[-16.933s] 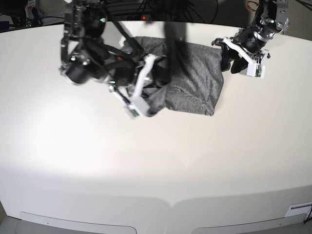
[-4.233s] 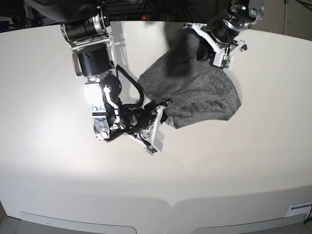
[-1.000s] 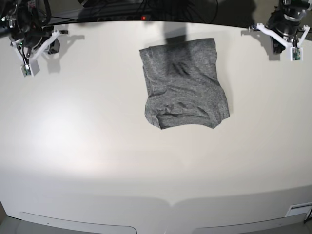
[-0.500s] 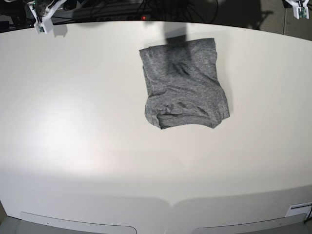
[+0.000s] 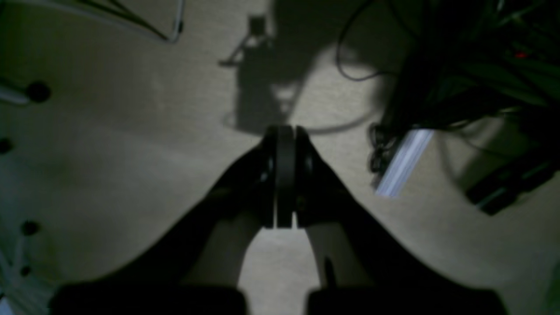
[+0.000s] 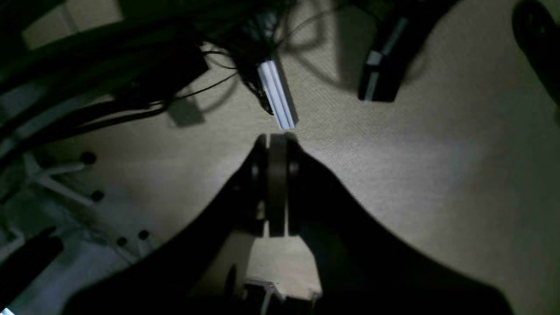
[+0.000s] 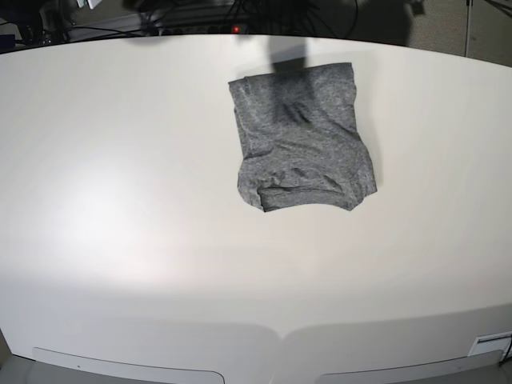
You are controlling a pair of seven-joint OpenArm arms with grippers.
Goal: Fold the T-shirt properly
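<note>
The heather-grey T-shirt [image 7: 302, 138] lies folded into a rough rectangle on the white table [image 7: 120, 200], toward the far middle in the base view, with a rolled edge along its near side. Only a small tip of my left gripper shows in the base view, at the top left edge. In the left wrist view my left gripper [image 5: 280, 179] is shut with nothing between its fingers, hanging over beige floor. In the right wrist view my right gripper [image 6: 273, 188] is likewise shut and empty above the floor. Neither wrist view shows the shirt.
Dark cables [image 7: 240, 12] run behind the table's far edge. Both wrist views show carpeted floor with cable bundles [image 5: 437, 65], a white strip [image 6: 276, 99] and chair-base legs [image 6: 57, 183].
Both arms have drawn back past the table's far corners and almost out of the base view. The shirt has not moved.
</note>
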